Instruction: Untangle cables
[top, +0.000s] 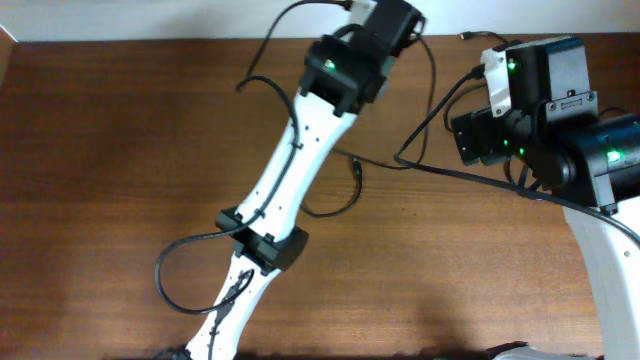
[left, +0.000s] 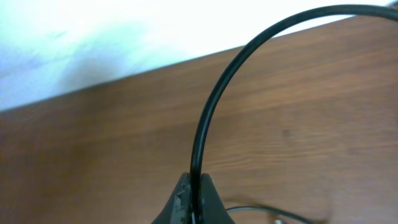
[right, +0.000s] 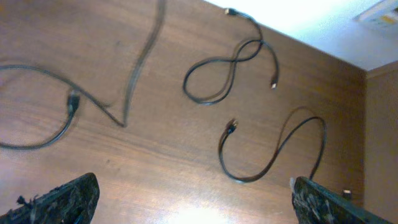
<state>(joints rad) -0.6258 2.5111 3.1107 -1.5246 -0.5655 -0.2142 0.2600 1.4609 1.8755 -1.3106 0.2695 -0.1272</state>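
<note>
Nearest the left wrist lens: left gripper (left: 194, 190), jaws pinched tight on one cable (left: 205, 112). The cable rises from the pinch and arcs up and right, off the table (left: 93, 143).

Overhead: its slack drops from the far edge and touches down in a sharp V mid-table, just beside a loose plug (top: 357, 177). I cannot tell whether that plug ends the held cable or another; its length runs under the left arm.

Right gripper (right: 194, 196): jaws wide, nothing between them, hanging high over loose cables. Its view shows two more cables, well apart from the V:
- figure-eight cable (right: 238, 59), crossing itself
- curved cable (right: 273, 158), an open S, near the first and not touching it

Risks, as I judge them:
- The grip is on a thin round cord, so a hard pull may let it slide through the jaws.
- More lift would drag the V across the plug end and could hook it, tightening rather than freeing.
- The slack hangs close to the right arm, and a sideways sweep could snag it there.
- Pulling the figure-eight by one end could cinch its crossing into a knot.
</note>
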